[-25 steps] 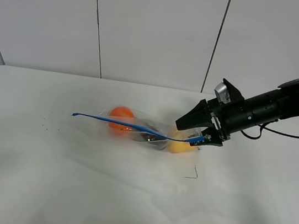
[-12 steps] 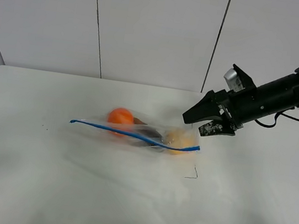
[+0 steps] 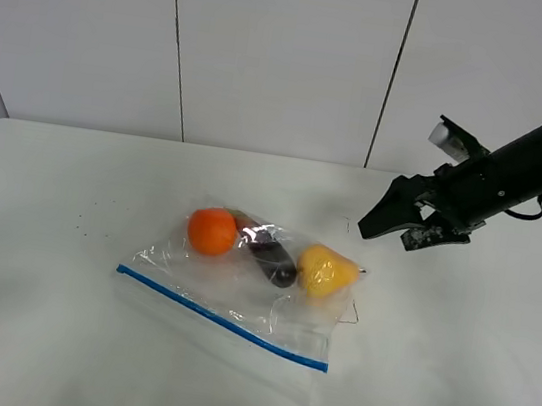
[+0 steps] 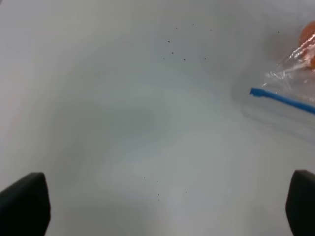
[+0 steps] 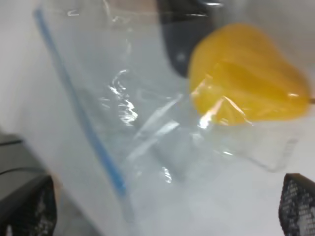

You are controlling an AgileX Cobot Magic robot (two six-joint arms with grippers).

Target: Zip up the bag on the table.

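Note:
The clear bag lies flat on the white table. Its blue zipper strip runs along the near edge. An orange fruit, a dark purple piece and a yellow piece show through it. My right gripper hangs open above the table, just right of the bag and touching nothing. The right wrist view looks down on the yellow piece and the zipper strip. My left gripper is open over bare table, with the bag's zipper end off to one side.
A few tiny dark specks dot the table left of the bag. A white panelled wall stands behind the table's far edge. A thin dark wire-like bit lies by the bag's right corner.
The right gripper let go of the zipper's right end and rose to the upper right. The bag dropped flat, and its zipper strip now lies along the near edge.

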